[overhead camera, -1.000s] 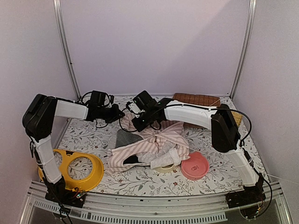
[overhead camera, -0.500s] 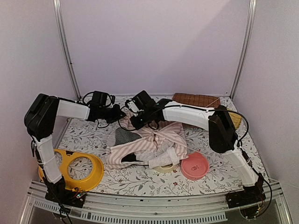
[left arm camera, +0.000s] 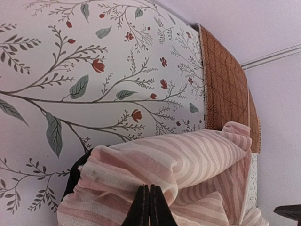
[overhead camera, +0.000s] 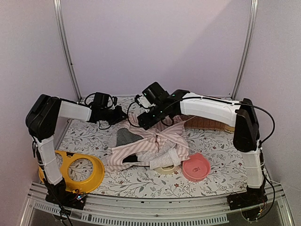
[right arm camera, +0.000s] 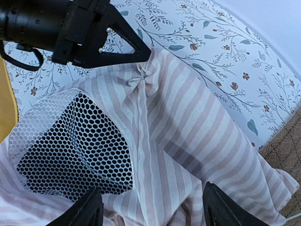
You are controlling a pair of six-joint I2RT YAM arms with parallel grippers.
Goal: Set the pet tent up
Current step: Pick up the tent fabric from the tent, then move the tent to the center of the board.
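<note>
The pet tent (overhead camera: 150, 143) lies crumpled mid-table, pink-and-white striped fabric with a white mesh panel (overhead camera: 124, 137). My left gripper (overhead camera: 121, 114) is at its back-left corner, shut on a bunched tip of the cloth. The right wrist view shows that pinch, the left gripper (right arm camera: 146, 52) holding a gathered knot of the pet tent (right arm camera: 188, 122) beside the mesh panel (right arm camera: 70, 146). In the left wrist view the closed left gripper (left arm camera: 149, 197) is buried in a fold of the pet tent (left arm camera: 188, 160). My right gripper (overhead camera: 145, 123) hovers over the tent's back edge; its jaws (right arm camera: 153, 212) stand open and hold nothing.
A brown quilted mat (overhead camera: 211, 123) lies at the back right, partly behind the right arm, and is seen as the mat (left arm camera: 223, 89) in the left wrist view. A pink bowl (overhead camera: 196, 167) and a cream ring (overhead camera: 164, 169) sit in front of the tent. A yellow ring dish (overhead camera: 77, 169) lies front left.
My right gripper has opened and let go of the striped fabric, and the right arm has risen and swung its elbow out to the right. The left gripper has kept its pinch.
</note>
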